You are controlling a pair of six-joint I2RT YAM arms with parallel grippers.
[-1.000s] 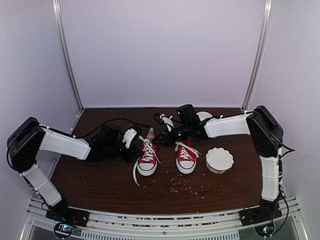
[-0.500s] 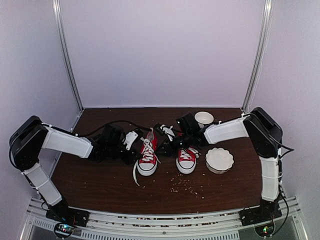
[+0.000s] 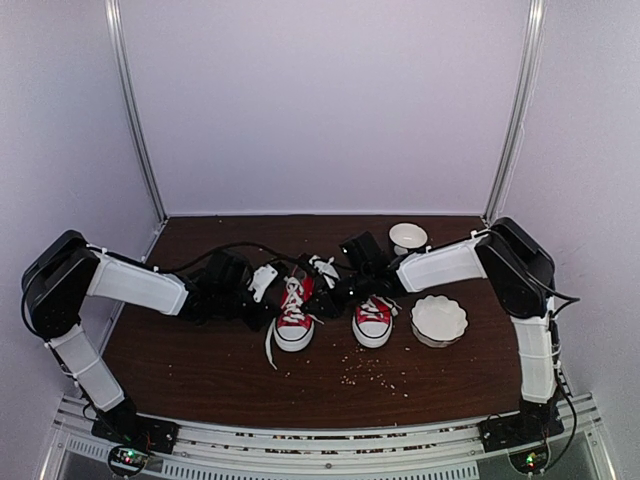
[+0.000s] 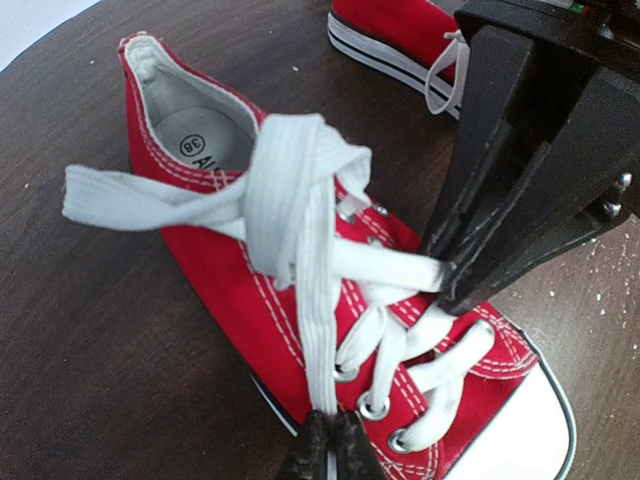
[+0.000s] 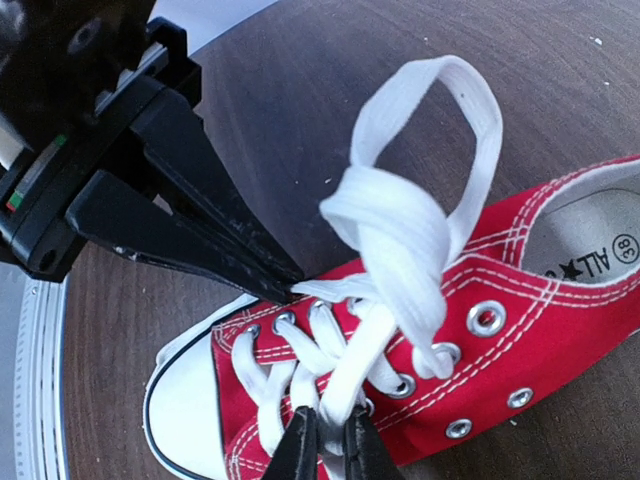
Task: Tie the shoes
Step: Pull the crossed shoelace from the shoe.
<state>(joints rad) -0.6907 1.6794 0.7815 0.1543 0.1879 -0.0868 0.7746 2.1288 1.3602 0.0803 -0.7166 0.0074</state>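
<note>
Where the two arms meet over the left-hand shoe (image 3: 292, 318), each tool is closed tight on a strand of its white lace (image 4: 300, 220): the left tool (image 4: 326, 448) above the toe eyelets, the right tool (image 5: 326, 438) seemingly on the crossing strand. This shoe stands in the middle of the tabletop (image 3: 180, 360), its mate (image 3: 372, 320) just beside it and a scalloped bowl (image 3: 438, 318) near that. A small cup (image 3: 407, 237) sits by the far edge. A broad strip strewn with crumbs (image 3: 375, 375) separates the shoes from the near edge.

The whole tabletop (image 3: 200, 370) is seen from above, over its near edge; one red shoe (image 4: 220, 270) is framed close by both wrist views, from opposite sides.
</note>
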